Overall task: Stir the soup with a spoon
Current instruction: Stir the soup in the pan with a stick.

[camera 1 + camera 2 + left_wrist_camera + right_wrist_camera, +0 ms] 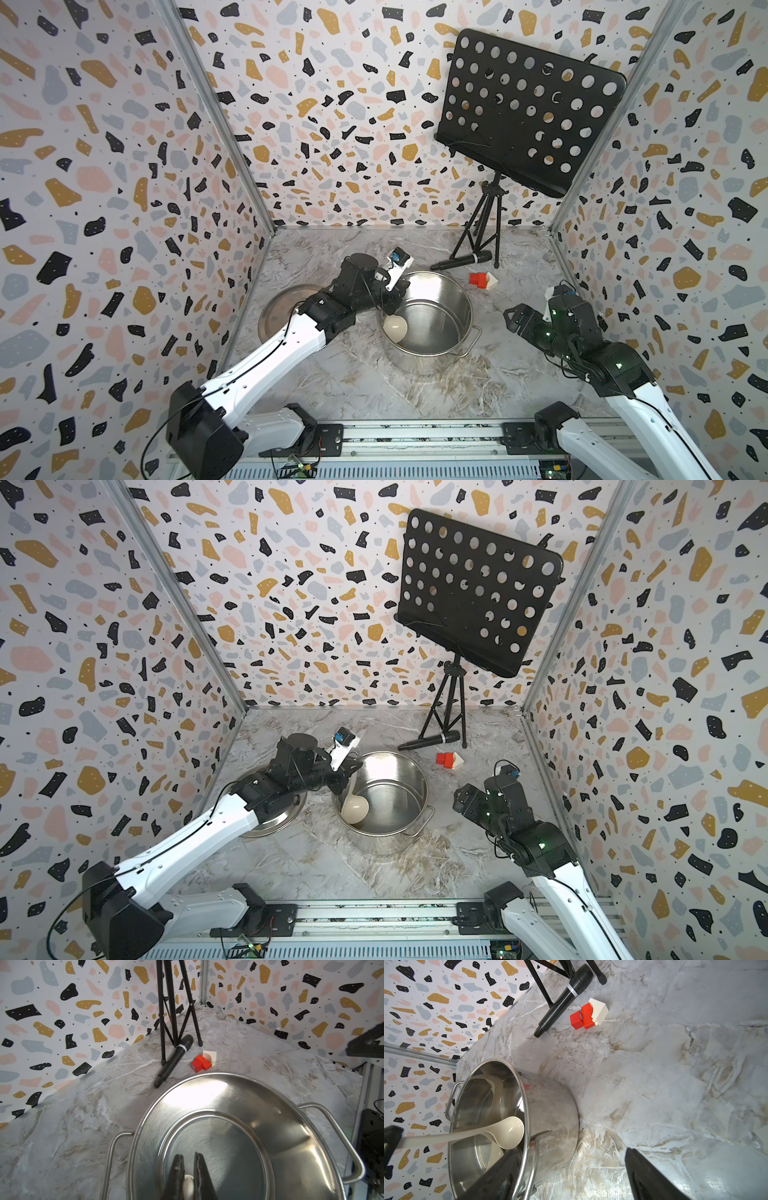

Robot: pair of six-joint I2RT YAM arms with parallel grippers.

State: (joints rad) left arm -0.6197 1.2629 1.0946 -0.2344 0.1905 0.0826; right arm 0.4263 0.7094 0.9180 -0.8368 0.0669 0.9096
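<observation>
One spoon (355,810) in one pot (409,787); one lid (278,307), one microphone (430,740).

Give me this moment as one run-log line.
left gripper: shut on spoon handle | spoon: bowl inside pot | right gripper: open, empty, beside pot | pot: no liquid visible

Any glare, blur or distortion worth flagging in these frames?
Both top views: white glare on the far inner wall of the shiny steel pot, and the wall posts splayed by the wide lens; left wrist view: same glare, with the left gripper and the cream-white plastic ladle it grips soft-focused; right wrist view: the open right gripper is a dark blur.
</observation>
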